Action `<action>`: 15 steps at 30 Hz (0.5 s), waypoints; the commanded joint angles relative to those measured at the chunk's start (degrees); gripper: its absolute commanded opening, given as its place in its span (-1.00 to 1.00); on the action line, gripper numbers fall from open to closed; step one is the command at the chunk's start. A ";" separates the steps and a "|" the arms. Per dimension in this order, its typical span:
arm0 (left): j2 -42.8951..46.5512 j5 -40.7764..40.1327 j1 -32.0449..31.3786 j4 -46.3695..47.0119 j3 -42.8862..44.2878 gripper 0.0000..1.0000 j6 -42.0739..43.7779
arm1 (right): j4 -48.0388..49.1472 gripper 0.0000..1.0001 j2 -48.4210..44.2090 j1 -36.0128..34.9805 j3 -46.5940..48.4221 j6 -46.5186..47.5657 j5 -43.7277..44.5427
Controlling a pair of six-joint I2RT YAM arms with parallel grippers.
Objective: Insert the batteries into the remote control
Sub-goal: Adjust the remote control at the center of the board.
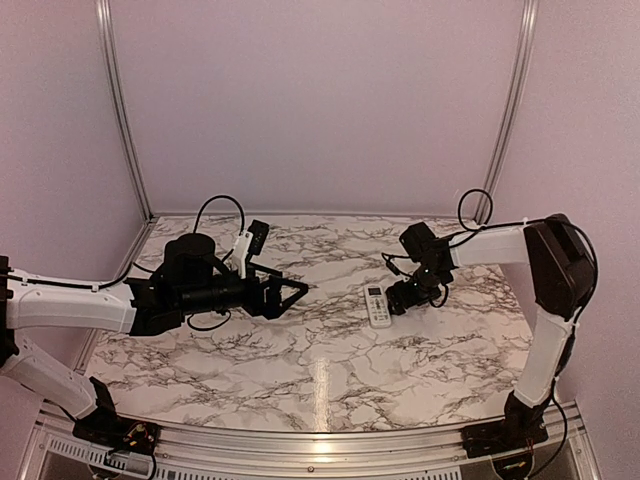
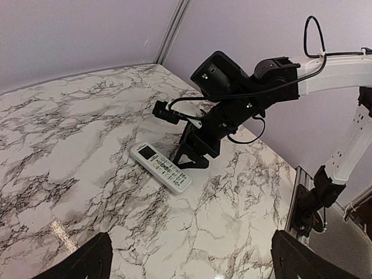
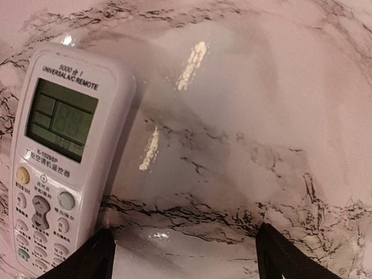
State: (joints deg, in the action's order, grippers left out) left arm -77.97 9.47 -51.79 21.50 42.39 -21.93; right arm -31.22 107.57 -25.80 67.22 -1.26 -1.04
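Note:
The white remote control lies face up on the marble table, its grey screen and buttons showing. My right gripper stands open just to its right, low over the table, with only bare marble between its fingers; its left fingertip is close beside the remote's edge. My left gripper is open too, hovering left of the remote and pointing at it, with nothing in it. The batteries are not in view.
Pale walls with aluminium corner rails close the back and sides of the table. The right arm's white link and cables reach over the table's right part.

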 commanded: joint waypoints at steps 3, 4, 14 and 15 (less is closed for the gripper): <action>-0.01 0.30 0.33 -1.20 1.40 0.98 0.28 | 0.97 0.63 -2.77 -0.59 -0.99 -0.68 -3.16; 0.15 -0.21 0.37 -1.38 1.43 0.98 0.12 | 1.06 0.63 -3.38 -0.57 -1.03 -0.75 -3.52; -1.93 -8.74 5.87 -18.41 12.10 0.98 -0.39 | 4.46 0.70 -13.53 -0.30 -0.38 -0.54 -6.71; -2.13 -8.69 7.16 -19.77 13.09 0.98 -0.08 | 5.15 0.71 -14.59 -0.28 -0.42 -0.44 -7.79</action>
State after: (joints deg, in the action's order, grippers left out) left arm -78.72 4.27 -48.58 11.38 50.19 -22.79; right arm -30.00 97.76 -25.87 65.95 -1.52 -5.15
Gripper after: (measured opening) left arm 0.989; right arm 0.843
